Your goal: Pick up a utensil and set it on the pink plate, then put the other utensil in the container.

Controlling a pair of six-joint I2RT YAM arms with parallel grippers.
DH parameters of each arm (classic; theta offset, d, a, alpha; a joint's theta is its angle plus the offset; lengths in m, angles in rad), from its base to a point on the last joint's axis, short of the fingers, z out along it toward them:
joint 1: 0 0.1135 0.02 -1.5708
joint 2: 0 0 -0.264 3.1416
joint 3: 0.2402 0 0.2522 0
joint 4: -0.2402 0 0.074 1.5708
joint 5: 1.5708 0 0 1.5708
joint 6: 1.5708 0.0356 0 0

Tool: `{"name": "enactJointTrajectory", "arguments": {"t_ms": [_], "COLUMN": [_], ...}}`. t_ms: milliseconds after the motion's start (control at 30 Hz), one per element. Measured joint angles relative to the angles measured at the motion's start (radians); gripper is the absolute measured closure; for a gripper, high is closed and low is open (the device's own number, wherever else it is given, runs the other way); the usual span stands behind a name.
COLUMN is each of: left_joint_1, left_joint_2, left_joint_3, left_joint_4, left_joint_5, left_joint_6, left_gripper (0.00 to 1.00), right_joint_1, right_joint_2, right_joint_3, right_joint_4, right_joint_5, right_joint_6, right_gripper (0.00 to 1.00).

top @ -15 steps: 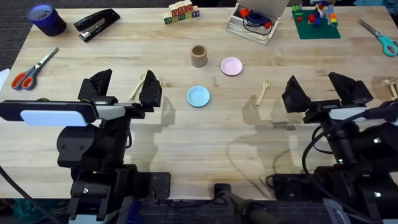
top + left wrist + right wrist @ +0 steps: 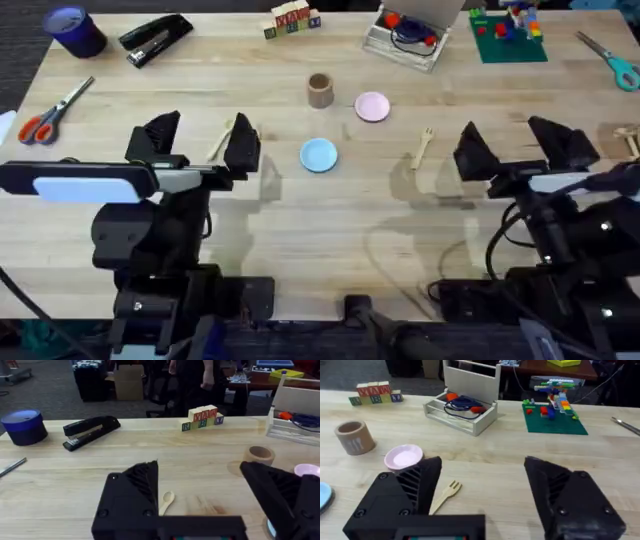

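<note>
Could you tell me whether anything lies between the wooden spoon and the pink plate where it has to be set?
Partly. The spoon lies on the table below the open left gripper's fingers. On a straight line toward the pink plate, the brown cup stands just beside the path and the blue plate below it; neither sits squarely across it.

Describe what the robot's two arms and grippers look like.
Both arms are black. The left gripper and right gripper each carry two black, wedge-shaped fingers with ribbed inner faces. A glossy white panel sits on the left arm; black cables loop near the bases.
</note>
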Motion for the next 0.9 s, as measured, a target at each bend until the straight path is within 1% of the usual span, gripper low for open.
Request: {"name": "enactJointTrajectory", "arguments": {"t_ms": [133,300,367,433,533,633,767,900], "left_joint_1": [0.0,0.0,0.0,0.0,0.0,0.0,-0.001,-0.001], "left_joint_2": [0.0,0.0,0.0,0.0,0.0,0.0,0.02,0.094], "left_joint_3": [0.0,0.008,0.029,0.076,0.177,0.284,0.44,0.611], "left_joint_4": [-0.011,-0.027,-0.053,-0.093,-0.184,-0.305,-0.52,-0.71], "left_joint_5": [-0.003,-0.01,-0.012,-0.016,-0.023,-0.026,-0.026,-0.026], "left_joint_6": [0.0,0.0,0.0,0.0,0.0,-0.001,-0.011,-0.015], "left_gripper": [0.006,0.006,0.006,0.006,0.006,0.006,0.007,0.009], "right_joint_1": [0.0,0.0,0.0,0.0,0.0,0.0,0.0,0.0], "right_joint_2": [0.0,0.0,0.001,0.002,0.002,0.002,0.002,0.036], "right_joint_3": [0.0,0.0,0.008,0.025,0.07,0.132,0.238,0.368], "right_joint_4": [0.002,0.022,0.024,0.023,0.022,-0.03,-0.232,-0.433], "right_joint_5": [0.0,-0.007,-0.014,-0.027,-0.048,-0.06,-0.067,-0.068], "right_joint_6": [-0.006,-0.057,-0.07,-0.077,-0.079,-0.07,-0.056,-0.049], "right_gripper": [0.005,0.007,0.007,0.007,0.007,0.007,0.008,0.008]}}
